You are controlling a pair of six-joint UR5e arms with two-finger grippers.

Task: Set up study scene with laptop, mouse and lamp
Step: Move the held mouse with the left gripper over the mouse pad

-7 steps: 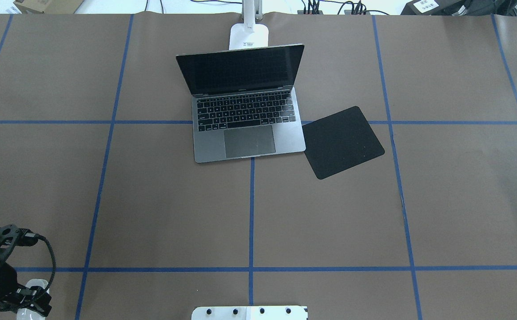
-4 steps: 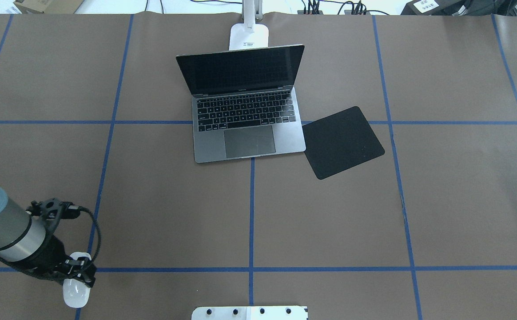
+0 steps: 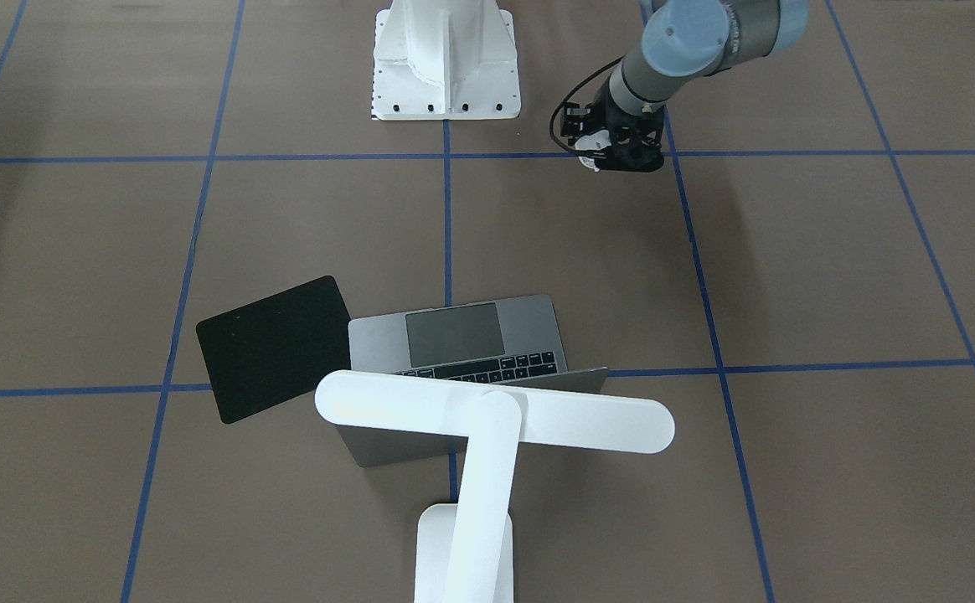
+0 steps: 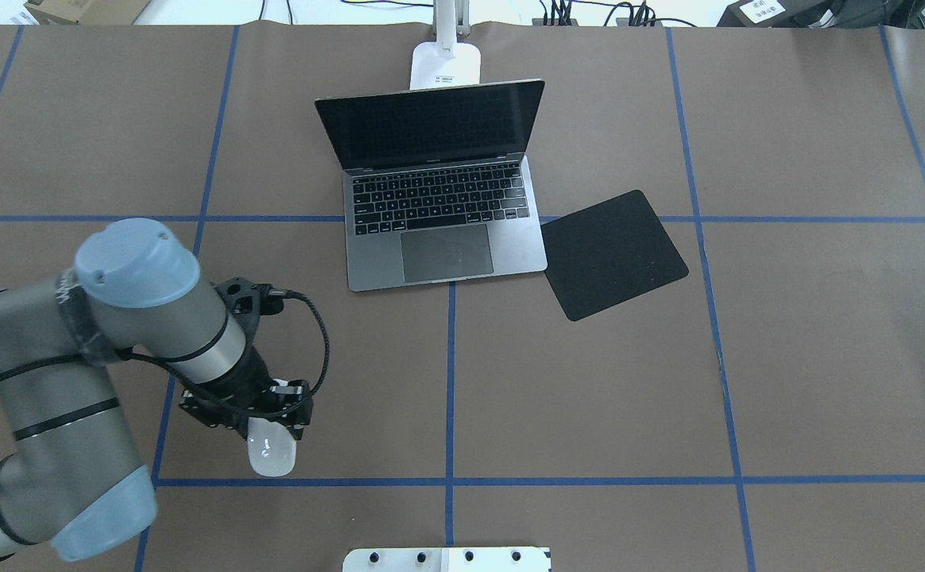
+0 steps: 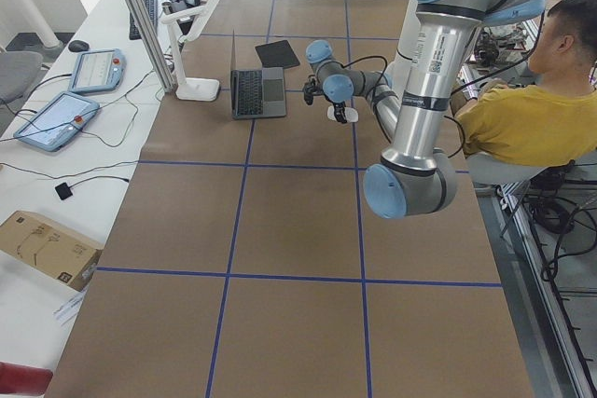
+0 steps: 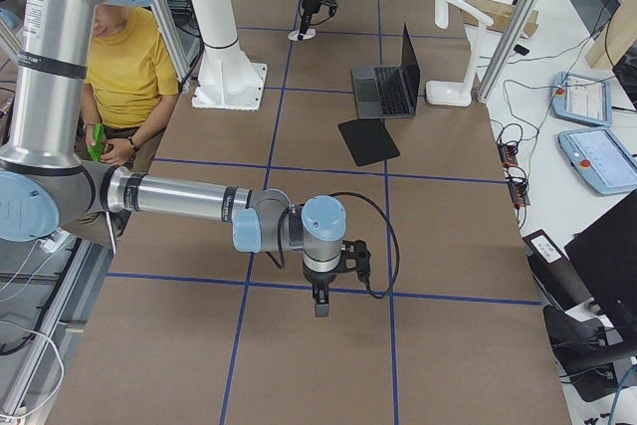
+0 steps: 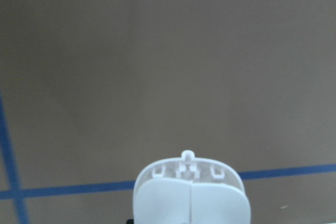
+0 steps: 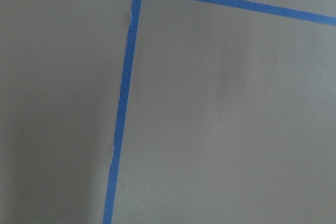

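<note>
1. White mouse, upper right in the front-facing view, is pinched in the left gripper. At lower centre the lamp overhangs the open laptop; both look placed.
2. Overhead: the mouse is at lower left, well apart from the black pad; setting it down remains.
3. Right side view: right gripper at lower centre; whether its jaws are spread, I cannot tell.
4. A cardboard box shows on the side desk.
</note>
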